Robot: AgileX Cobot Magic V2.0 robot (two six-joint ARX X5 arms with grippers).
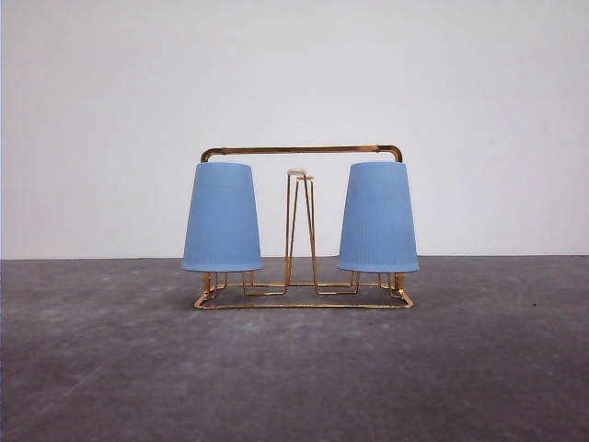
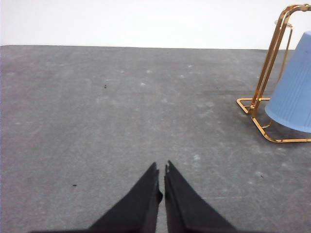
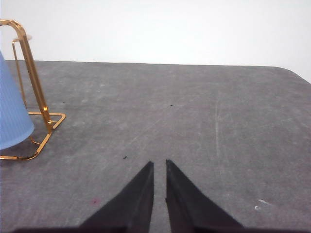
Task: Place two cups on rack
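A dark grey, lightly scuffed table [image 1: 294, 368] runs back to a plain white wall. Near the middle of it stands the gold wire rack [image 1: 302, 149], and everything else is best placed from there.

Both cups are already on the rack, mouth down. The left cup [image 1: 222, 217] hangs over a prong at the rack's left end and the right cup [image 1: 378, 217] over one at its right end, each rim sitting just above the wire base. Between them one bare prong [image 1: 298, 230] with a white tip stands free. Both cups look upright and level, neither leaning on the frame.

The left gripper [image 2: 162, 168] is low over bare table, well apart from the rack's left end, its black fingers nearly touching with only a thin slit between them and nothing held. The right gripper [image 3: 159, 165] is likewise clear of the rack's right end, fingers drawn almost together and empty.

Judging from this, the placing step looks done and the task seems complete. What remains would only be pulling the arms back without brushing the light rack.
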